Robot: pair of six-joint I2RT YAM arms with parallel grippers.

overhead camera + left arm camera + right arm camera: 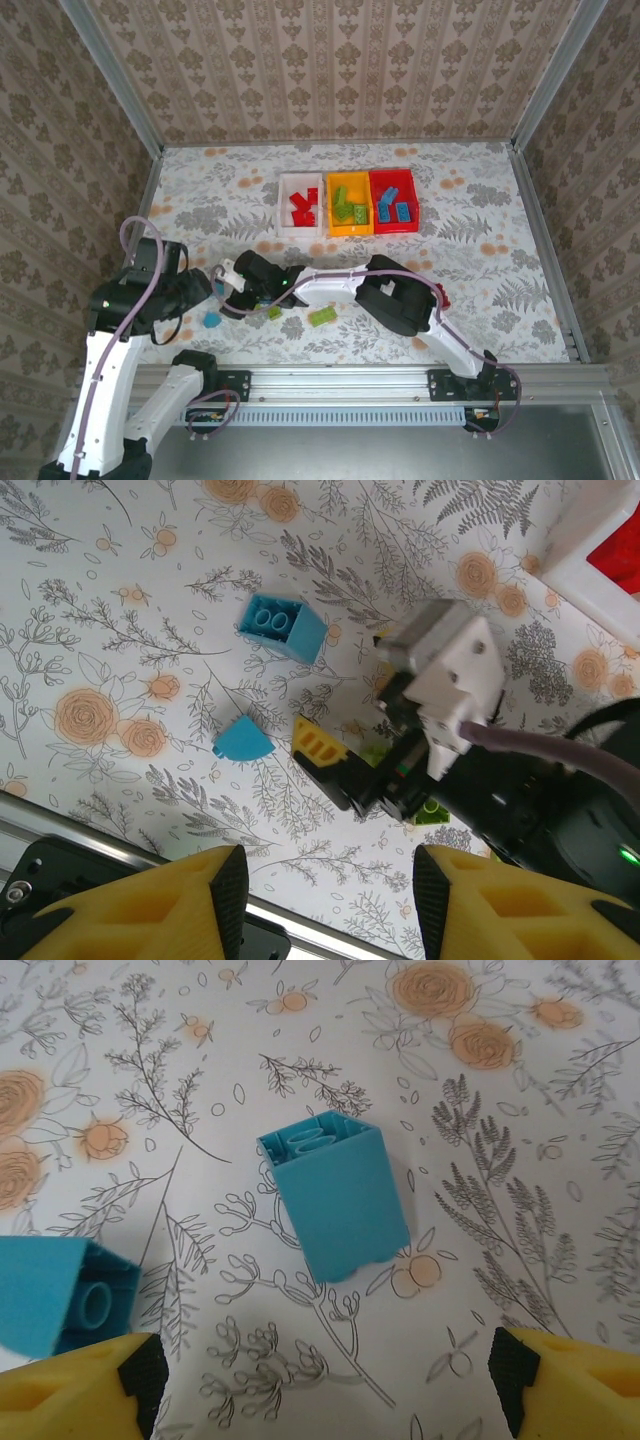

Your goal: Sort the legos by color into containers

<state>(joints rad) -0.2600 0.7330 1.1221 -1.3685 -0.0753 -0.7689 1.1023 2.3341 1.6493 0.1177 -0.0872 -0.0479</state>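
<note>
The blue brick (335, 1195) looks smooth, faintly glossy plastic; the floral table cover (520, 1210) looks matt.

Bright, even light — faint soft shadows, little glare

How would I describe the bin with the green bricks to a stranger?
At the far side of the flowered table, three bins stand in a row. Take the middle bin: yellow-orange, between a white bin and a red bin.
</note>
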